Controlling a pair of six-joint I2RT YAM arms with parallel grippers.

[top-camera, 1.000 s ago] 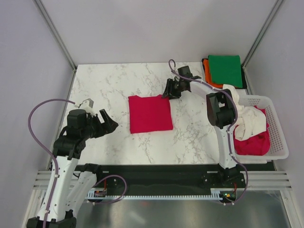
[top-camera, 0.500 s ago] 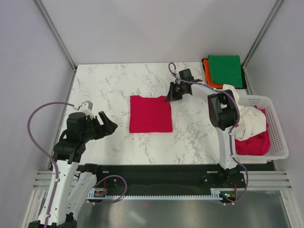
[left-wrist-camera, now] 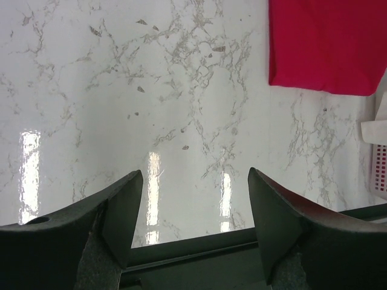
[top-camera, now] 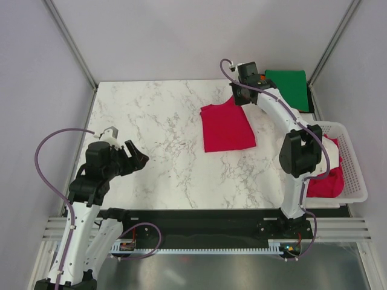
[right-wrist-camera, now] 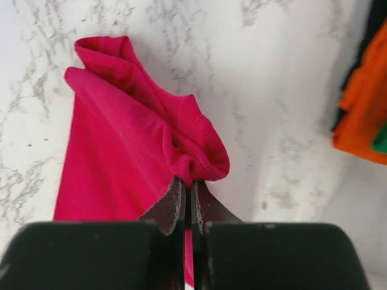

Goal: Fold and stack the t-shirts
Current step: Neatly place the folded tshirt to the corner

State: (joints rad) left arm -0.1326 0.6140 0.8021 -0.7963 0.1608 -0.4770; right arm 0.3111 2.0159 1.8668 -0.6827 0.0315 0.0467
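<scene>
1. The folded crimson t-shirt [top-camera: 227, 128] lies on the marble table [top-camera: 151, 115], right of the middle and toward the far side.
2. Its far right corner is bunched into folds, while only the near part lies flat.
3. The right gripper [right-wrist-camera: 187, 184] pinches that bunched corner, with its jaws pressed together on the cloth.
4. Just beyond, at the far right corner of the table, a green t-shirt [top-camera: 289, 83] lies folded on top of an orange t-shirt [right-wrist-camera: 363, 109].
5. A white slotted basket [top-camera: 354, 163] sits at the right edge and holds another crimson shirt [top-camera: 329, 181].
6. The left gripper [left-wrist-camera: 195, 178] hovers over bare marble at the near left, well apart from the folded shirt, with its jaws spread and holding nothing.
</scene>
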